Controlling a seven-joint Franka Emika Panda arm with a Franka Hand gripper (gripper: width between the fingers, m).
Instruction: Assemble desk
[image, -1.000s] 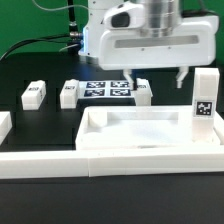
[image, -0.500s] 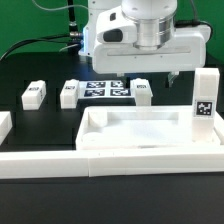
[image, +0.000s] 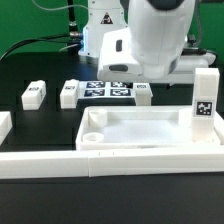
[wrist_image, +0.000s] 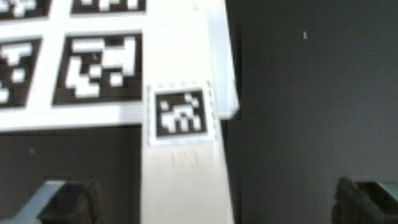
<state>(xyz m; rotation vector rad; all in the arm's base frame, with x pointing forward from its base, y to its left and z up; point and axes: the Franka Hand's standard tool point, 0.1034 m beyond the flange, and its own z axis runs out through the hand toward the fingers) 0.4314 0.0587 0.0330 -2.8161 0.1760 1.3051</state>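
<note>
desk top (image: 150, 128): white plastic, smooth rectangular tray with a raised rim; round socket (image: 93, 131) in its near corner on the exterior view's left.
upright leg (image: 204, 104): white square bar with a black-and-white tag, standing at the desk top's end on the exterior view's right.
flat leg (wrist_image: 182, 150): same square bar, tagged, lying on the matte black table (wrist_image: 311, 100) past the desk top's far edge, over the marker board's right edge.
gripper (wrist_image: 210, 200): jaws wide apart, dark fingertips (wrist_image: 54, 200) either side of the flat leg, clear of it, gripping nothing.
</note>
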